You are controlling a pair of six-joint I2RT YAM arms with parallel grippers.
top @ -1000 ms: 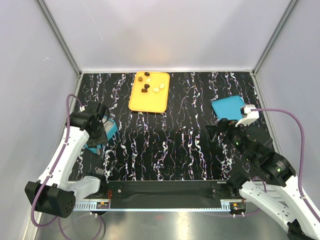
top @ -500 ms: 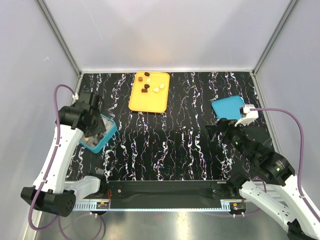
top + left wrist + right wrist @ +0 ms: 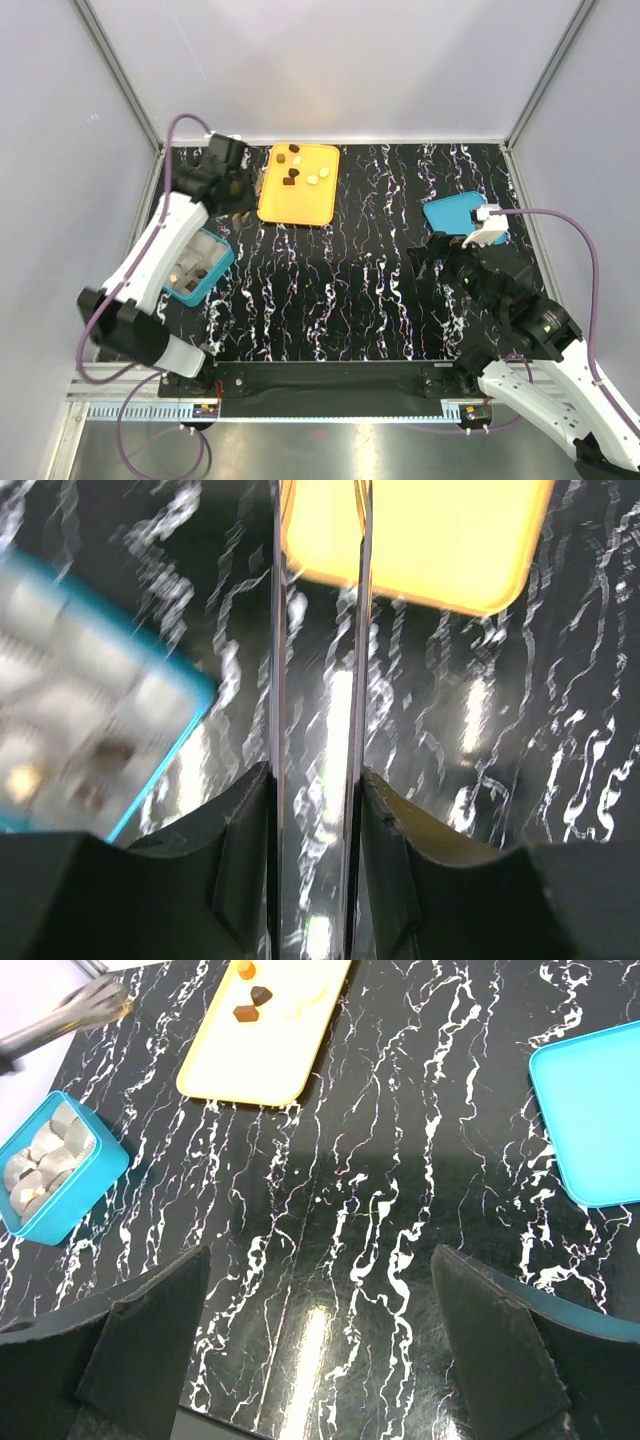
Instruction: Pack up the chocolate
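Several dark brown and cream chocolate pieces (image 3: 297,166) lie at the far end of the orange tray (image 3: 297,200); they also show in the right wrist view (image 3: 262,998). The teal compartmented box (image 3: 196,266) sits at the left and holds a few pieces (image 3: 108,752). My left gripper (image 3: 230,178) is shut on metal tongs (image 3: 315,630) just left of the tray (image 3: 440,540); the tongs (image 3: 62,1022) reach toward the tray's near left corner. My right gripper (image 3: 441,256) is open and empty above bare table (image 3: 320,1260).
A flat teal lid (image 3: 455,214) lies at the right, close to my right arm; it shows in the right wrist view (image 3: 590,1110). The table is black marble pattern. Grey walls and metal frame posts enclose the table on three sides.
My left arm has swung from over the teal box up and right to the orange tray's left edge, carrying the tongs. The right arm has barely moved.
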